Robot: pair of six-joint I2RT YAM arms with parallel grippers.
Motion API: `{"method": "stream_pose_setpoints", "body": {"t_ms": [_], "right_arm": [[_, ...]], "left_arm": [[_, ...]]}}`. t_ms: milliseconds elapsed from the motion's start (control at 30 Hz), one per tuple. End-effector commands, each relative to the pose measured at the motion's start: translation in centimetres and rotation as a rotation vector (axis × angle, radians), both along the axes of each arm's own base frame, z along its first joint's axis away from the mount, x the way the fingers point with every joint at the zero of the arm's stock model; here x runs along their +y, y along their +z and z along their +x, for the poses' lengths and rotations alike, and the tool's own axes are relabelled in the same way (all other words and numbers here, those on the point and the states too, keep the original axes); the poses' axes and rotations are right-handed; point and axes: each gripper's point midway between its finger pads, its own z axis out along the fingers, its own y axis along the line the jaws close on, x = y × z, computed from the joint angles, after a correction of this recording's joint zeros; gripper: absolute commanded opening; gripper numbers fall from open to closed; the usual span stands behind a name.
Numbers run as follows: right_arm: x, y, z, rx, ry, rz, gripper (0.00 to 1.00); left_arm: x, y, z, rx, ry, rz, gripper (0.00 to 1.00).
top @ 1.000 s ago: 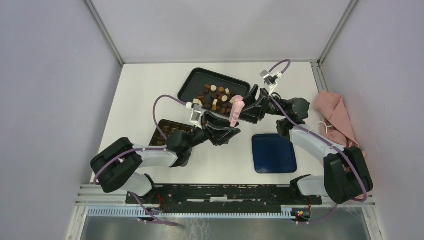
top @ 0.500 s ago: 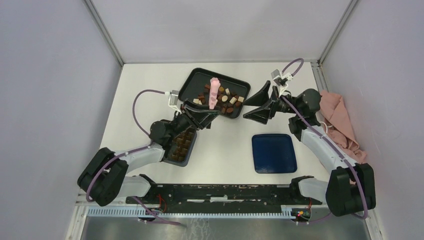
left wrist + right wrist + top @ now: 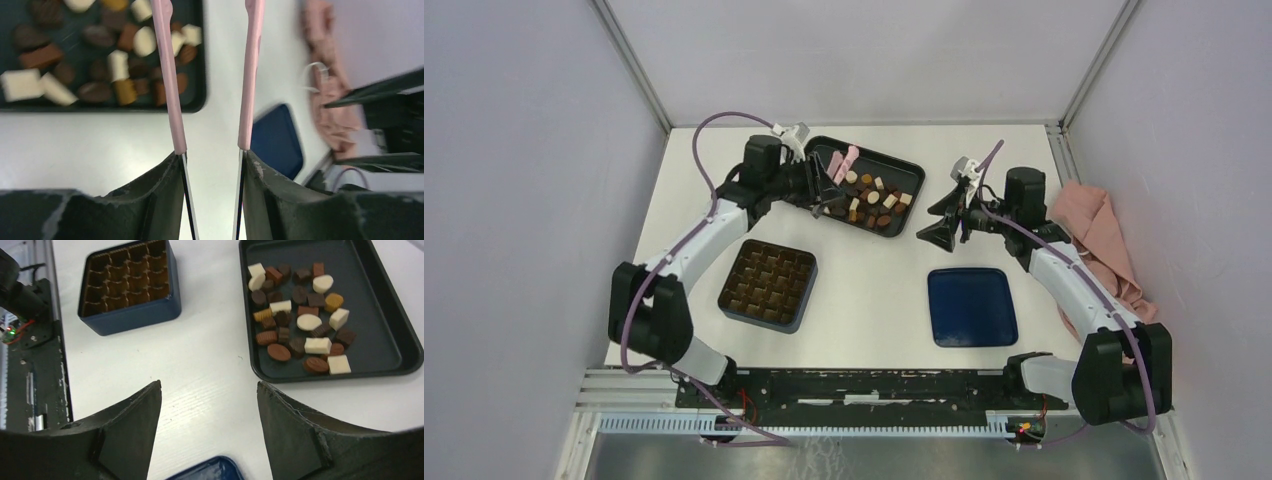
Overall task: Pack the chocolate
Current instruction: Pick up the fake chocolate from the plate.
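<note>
The chocolate (image 3: 869,203), several dark, mid-brown and cream pieces, lies in a black tray (image 3: 897,168) at the back. My left gripper (image 3: 822,180) is at the tray's left end, shut on pink tweezers (image 3: 845,162) that reach over the tray. In the left wrist view the tweezers' two arms (image 3: 169,90) stand apart above the chocolate (image 3: 115,62); their tips are cut off by the top edge. My right gripper (image 3: 938,220) hangs open and empty right of the tray. Its wrist view shows the chocolate (image 3: 300,322) and the box with compartments (image 3: 127,287).
The dark box with square compartments (image 3: 767,286) sits front left, apparently with no pieces in it. A blue lid (image 3: 971,306) lies front right, just below my right gripper (image 3: 209,385). A pink cloth (image 3: 1099,235) is bunched at the right edge.
My left arm swung from the table's middle to the tray's back-left end, carrying the tweezers. My right gripper let them go, opened wider and drew back to the right.
</note>
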Motion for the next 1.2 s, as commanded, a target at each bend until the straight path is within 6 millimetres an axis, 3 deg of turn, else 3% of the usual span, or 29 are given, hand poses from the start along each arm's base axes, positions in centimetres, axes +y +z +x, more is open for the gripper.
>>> {"method": "stream_pose_setpoints", "body": {"t_ms": [0, 200, 367, 1167], "right_arm": [[-1.1, 0.1, 1.3, -0.084, -0.039, -0.1, 0.75], [-1.2, -0.5, 1.4, -0.069, -0.032, -0.121, 0.75], [-1.1, -0.7, 1.3, -0.061, -0.019, -0.123, 0.75], [-0.9, -0.9, 1.0, -0.053, 0.001, -0.12, 0.75]], "left_arm": [[5.0, -7.6, -1.3, 0.239, -0.002, 0.396, 0.48], [7.8, -11.1, 1.3, 0.349, 0.02, 0.628, 0.48], [9.1, -11.5, 2.8, 0.355, 0.044, 0.723, 0.48], [9.0, -13.0, 6.3, 0.418, -0.056, 0.716, 0.48]]}}
